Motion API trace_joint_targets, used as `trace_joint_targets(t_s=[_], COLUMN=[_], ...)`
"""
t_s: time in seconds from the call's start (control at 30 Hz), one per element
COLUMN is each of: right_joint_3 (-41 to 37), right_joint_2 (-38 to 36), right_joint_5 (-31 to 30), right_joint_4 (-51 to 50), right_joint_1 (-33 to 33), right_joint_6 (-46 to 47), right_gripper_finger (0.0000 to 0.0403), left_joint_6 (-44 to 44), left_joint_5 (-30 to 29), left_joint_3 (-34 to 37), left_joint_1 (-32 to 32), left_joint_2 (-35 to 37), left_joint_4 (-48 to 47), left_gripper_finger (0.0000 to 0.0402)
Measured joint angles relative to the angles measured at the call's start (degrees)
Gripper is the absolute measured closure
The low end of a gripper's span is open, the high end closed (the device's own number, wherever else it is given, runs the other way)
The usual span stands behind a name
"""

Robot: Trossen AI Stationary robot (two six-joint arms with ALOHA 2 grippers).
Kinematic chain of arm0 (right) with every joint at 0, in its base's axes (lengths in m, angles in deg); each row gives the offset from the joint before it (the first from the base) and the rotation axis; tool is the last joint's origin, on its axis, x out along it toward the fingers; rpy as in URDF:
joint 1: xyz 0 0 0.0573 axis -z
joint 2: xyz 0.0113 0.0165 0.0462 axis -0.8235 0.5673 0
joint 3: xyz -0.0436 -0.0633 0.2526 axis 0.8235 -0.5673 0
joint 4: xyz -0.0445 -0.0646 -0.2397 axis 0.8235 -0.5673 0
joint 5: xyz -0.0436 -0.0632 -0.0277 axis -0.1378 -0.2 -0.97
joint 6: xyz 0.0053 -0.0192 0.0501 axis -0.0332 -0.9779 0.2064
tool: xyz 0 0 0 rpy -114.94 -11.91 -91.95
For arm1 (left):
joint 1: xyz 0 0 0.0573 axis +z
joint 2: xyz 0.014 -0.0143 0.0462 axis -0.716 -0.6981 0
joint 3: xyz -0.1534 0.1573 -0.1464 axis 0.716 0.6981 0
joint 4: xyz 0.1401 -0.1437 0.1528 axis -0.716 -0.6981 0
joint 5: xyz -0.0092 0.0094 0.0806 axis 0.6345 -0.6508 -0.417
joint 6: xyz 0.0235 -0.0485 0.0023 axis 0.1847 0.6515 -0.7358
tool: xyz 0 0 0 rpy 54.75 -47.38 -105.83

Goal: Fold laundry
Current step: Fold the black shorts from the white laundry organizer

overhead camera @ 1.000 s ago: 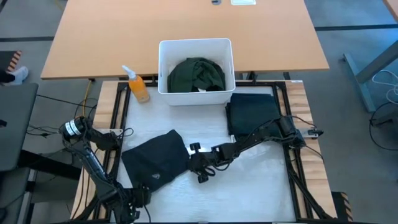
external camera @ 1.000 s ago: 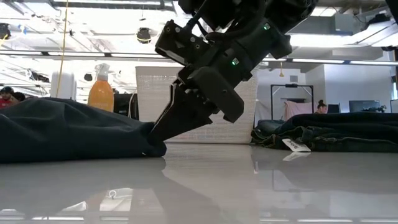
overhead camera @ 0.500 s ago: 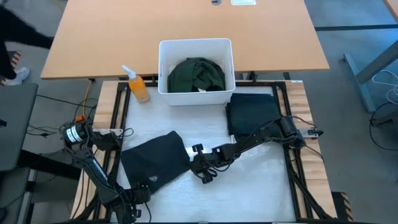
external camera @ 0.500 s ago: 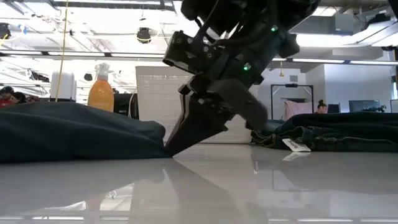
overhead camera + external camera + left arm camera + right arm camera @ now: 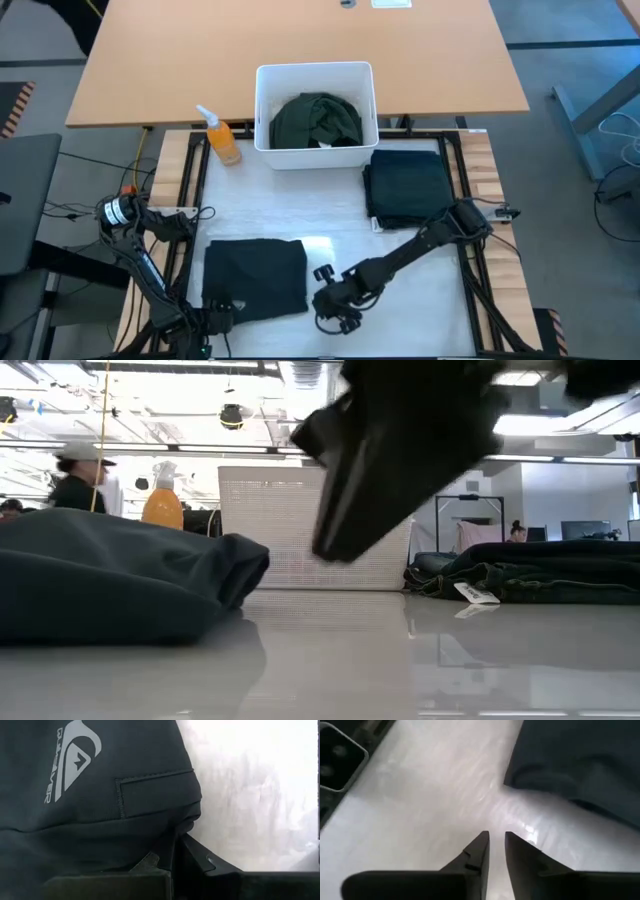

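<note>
A black garment (image 5: 255, 278) with a grey logo (image 5: 72, 757) lies flat on the table's near left, folded to a rectangle; the low view shows it as a dark mound (image 5: 110, 575). My left gripper (image 5: 222, 318) is at its near edge, shut on the cloth (image 5: 172, 852). My right gripper (image 5: 335, 308) hangs above the bare table to the garment's right, its fingers a narrow gap apart with nothing between them (image 5: 496, 837). In the low view it is a dark blur (image 5: 340, 540). A dark green garment (image 5: 318, 120) lies in the white bin (image 5: 262, 100). My left gripper pinches the black garment's near edge (image 5: 182, 827) between its two fingers, close to the logo and toward the garment's left corner. The fingers come from above, slanting steeply down. The cloth puckers into folds at the fingers, and the rest lies flat on the table.
A folded dark stack (image 5: 408, 188) with a white tag (image 5: 475, 593) lies at the right, just in front of the bin. An orange spray bottle (image 5: 222, 138) stands left of the bin. Bare white tabletop (image 5: 400, 300) stretches right of the black garment. A person (image 5: 75, 475) passes in the room behind.
My right gripper has left the black garment's right edge, risen and gone toward the table's near edge. The garment, skewed a second ago with a corner pointing right, now lies square to the table and nearer its near edge.
</note>
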Motion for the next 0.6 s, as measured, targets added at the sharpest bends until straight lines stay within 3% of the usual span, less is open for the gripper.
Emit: trace_joint_targets(t_s=[0.17,0.37,0.47,0.6], right_joint_3=[6.7,7.5,5.8,-0.7], right_joint_2=[0.0,0.0,-1.2,-5.0], right_joint_5=[1.7,3.6,5.2,5.2], right_joint_4=[-9.0,-17.5,-19.0,-13.3], right_joint_1=[-0.6,-1.2,-0.9,0.3], right_joint_6=[-2.4,-4.1,-3.6,-0.7], right_gripper_finger=[0.0294,0.0291,0.0293,0.0296], left_joint_6=[2.6,5.1,5.6,5.9], left_joint_5=[-0.7,2.3,2.7,4.4], left_joint_3=[0.0,0.1,0.2,0.2], left_joint_1=[-0.1,0.2,0.7,2.4], left_joint_2=[0.0,1.2,4.0,9.2], left_joint_4=[0.7,0.9,1.2,0.9], left_gripper_finger=[0.0373,0.0305,0.028,0.0264])
